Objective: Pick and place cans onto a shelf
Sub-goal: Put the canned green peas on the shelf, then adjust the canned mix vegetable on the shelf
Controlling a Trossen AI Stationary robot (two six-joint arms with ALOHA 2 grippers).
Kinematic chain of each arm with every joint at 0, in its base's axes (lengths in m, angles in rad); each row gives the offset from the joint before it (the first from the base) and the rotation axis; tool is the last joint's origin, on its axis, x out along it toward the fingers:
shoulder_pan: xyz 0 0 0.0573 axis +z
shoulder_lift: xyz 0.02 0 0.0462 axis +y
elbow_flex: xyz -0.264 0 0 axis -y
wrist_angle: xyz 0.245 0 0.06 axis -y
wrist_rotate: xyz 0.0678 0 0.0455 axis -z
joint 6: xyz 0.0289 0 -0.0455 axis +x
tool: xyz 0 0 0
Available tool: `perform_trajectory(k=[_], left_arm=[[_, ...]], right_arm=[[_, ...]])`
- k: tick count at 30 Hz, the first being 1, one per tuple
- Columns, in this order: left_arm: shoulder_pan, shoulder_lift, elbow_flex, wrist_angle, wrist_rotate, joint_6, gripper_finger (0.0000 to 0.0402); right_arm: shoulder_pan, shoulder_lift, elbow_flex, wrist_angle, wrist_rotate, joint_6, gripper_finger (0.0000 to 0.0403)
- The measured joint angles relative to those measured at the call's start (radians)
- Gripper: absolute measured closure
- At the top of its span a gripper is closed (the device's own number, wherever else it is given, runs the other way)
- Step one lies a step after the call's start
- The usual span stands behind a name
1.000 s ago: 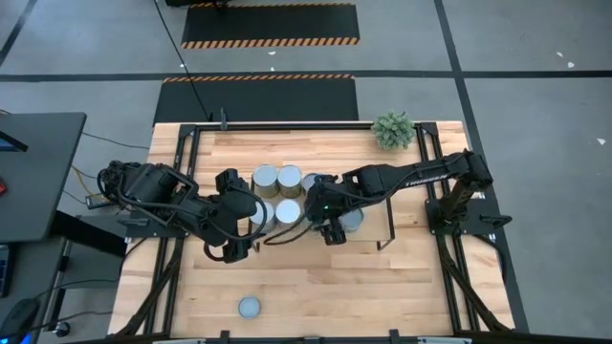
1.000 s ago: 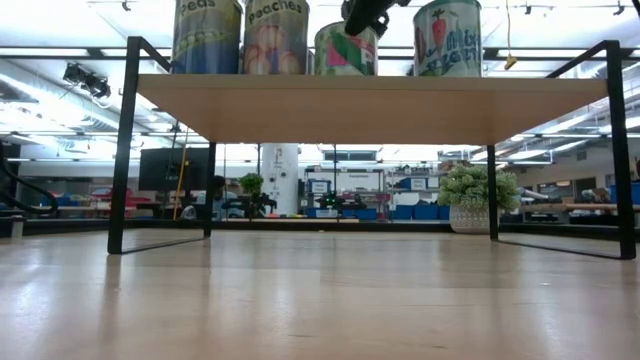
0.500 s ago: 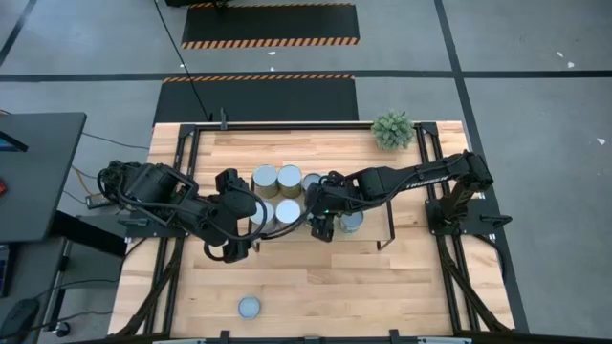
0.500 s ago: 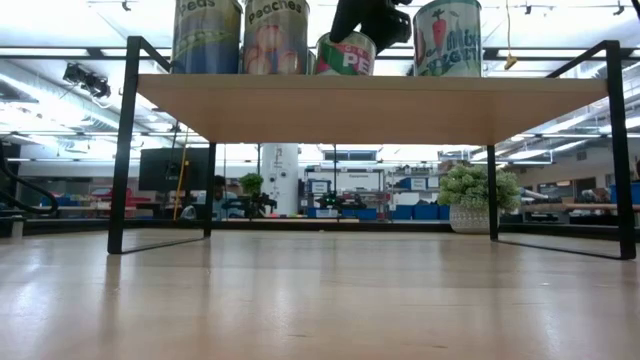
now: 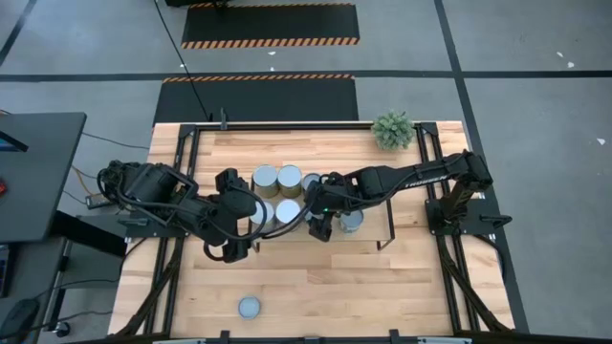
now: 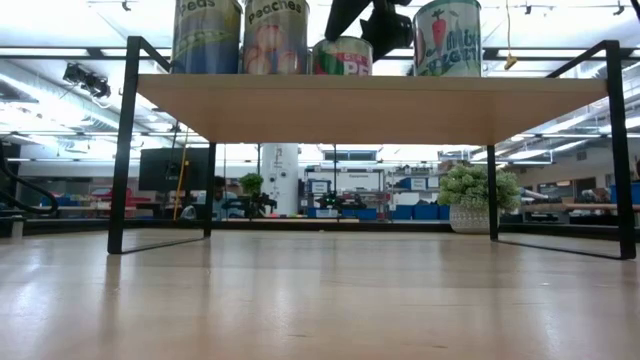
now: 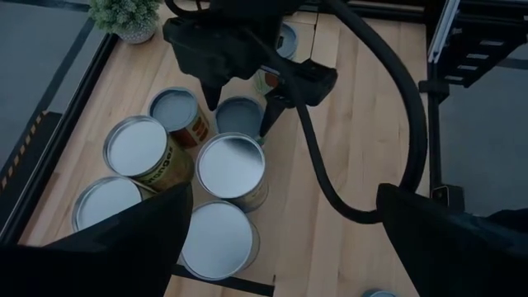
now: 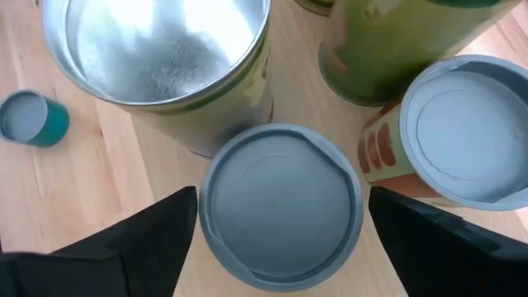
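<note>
Several cans stand on the shelf [image 5: 376, 205]: wide silver-topped ones [image 5: 287, 211] at its left and smaller blue-grey-topped ones [image 5: 352, 222] beside them. My right gripper [image 8: 283, 194] hangs open over one small can [image 8: 280, 206], a finger on each side of its top. That can [image 6: 343, 55] stands upright on the shelf board [image 6: 400, 105]. My left gripper [image 7: 285, 194] waits open and with nothing in it above the shelf's near left corner [image 5: 239, 239]. Another small can [image 5: 249, 307] stands on the table near its front edge. My right gripper comes at the small can from above, slanting down, with its fingers [image 8: 165, 231] close beside the rim of the can's top [image 8: 216, 177]. Whether they touch the rim, I cannot tell. The can stands upright on the shelf.
A small potted plant [image 5: 393, 129] stands at the table's far right. The shelf's right part [image 5: 378, 191] is bare board. Black rod frames [image 6: 125, 150] close the shelf's ends. Open tabletop lies in front of the shelf.
My right gripper has rolled about its own axis and shifted slightly toward the table's left. The small can under it was tilted and now stands upright on the shelf, with a different side of its label showing.
</note>
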Motion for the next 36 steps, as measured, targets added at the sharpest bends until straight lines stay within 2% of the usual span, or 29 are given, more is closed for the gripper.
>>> perform_trajectory(k=[12, 21, 30, 36], left_arm=[[0.0, 0.0, 0.0, 0.0, 0.0, 0.007, 0.0012], [0.0, 0.0, 0.0, 0.0, 0.001, 0.01, 0.0012], [0.0, 0.0, 0.0, 0.0, 0.001, 0.005, 0.0012], [0.0, 0.0, 0.0, 0.0, 0.001, -0.002, 0.0012]], right_arm=[[0.0, -0.01, 0.0, 0.004, -0.01, 0.032, 0.0034], [-0.004, -0.069, 0.002, 0.004, 0.0, 0.054, 0.0034], [-0.016, -0.135, 0.002, -0.032, -0.008, -0.071, 0.0034], [-0.017, -0.2, 0.002, -0.139, 0.005, -0.141, 0.0036]])
